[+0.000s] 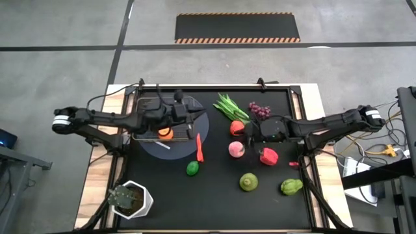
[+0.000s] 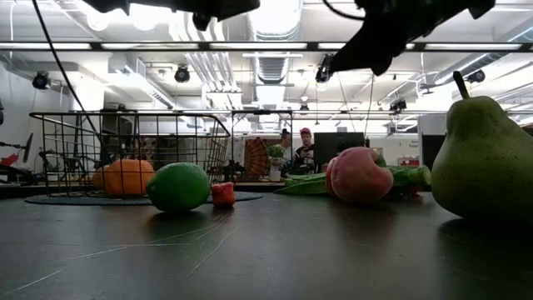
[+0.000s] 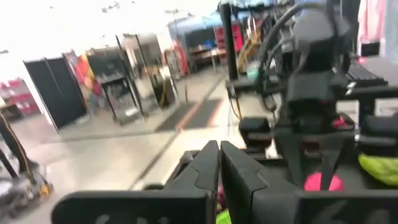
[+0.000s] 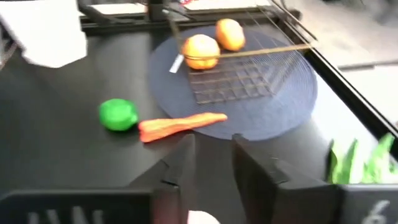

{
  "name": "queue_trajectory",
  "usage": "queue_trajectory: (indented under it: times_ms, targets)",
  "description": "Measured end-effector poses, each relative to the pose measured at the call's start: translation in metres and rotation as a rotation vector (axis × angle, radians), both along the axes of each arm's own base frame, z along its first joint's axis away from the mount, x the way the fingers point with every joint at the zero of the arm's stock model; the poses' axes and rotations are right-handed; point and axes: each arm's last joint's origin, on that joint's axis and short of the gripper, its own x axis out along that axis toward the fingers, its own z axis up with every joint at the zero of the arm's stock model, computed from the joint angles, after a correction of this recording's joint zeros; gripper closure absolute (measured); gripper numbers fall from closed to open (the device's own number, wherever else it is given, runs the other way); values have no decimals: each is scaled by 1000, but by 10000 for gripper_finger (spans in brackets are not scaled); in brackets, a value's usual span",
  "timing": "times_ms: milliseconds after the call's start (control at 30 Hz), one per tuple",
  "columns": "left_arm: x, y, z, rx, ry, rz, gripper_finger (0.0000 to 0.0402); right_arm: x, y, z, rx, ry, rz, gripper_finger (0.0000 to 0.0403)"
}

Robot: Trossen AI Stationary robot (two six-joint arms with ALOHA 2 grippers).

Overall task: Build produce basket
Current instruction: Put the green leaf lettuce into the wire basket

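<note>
I have the right gripper [image 1: 246, 135] part-open over the peach [image 1: 236, 149], centre table; next, close on it and carry to the basket [image 1: 146, 104] at 10 o'clock. Left gripper [image 1: 188, 116] shut, empty.

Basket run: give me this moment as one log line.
basket: two orange fruits inside | left gripper: shut, over basket | right gripper: open, above pink fruit | carrot: beside basket
</note>
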Motion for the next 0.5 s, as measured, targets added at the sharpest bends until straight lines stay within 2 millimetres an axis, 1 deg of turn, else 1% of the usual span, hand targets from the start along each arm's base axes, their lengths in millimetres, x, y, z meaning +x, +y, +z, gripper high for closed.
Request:
queue_trajectory:
  times_ms: [167,267,367,500]
  targets:
    - [-11,0,0,11,-43,6,402,6,-17,6,48,32,-102,230]
    - [-16,-1,0,11,-48,9,402,16,-32,11,107,89,-200,193]
    - [-21,-1,-3,10,-42,9,402,30,-53,14,159,191,-312,171]
    - [-28,-1,-19,7,-9,9,402,46,-85,11,180,405,-421,158]
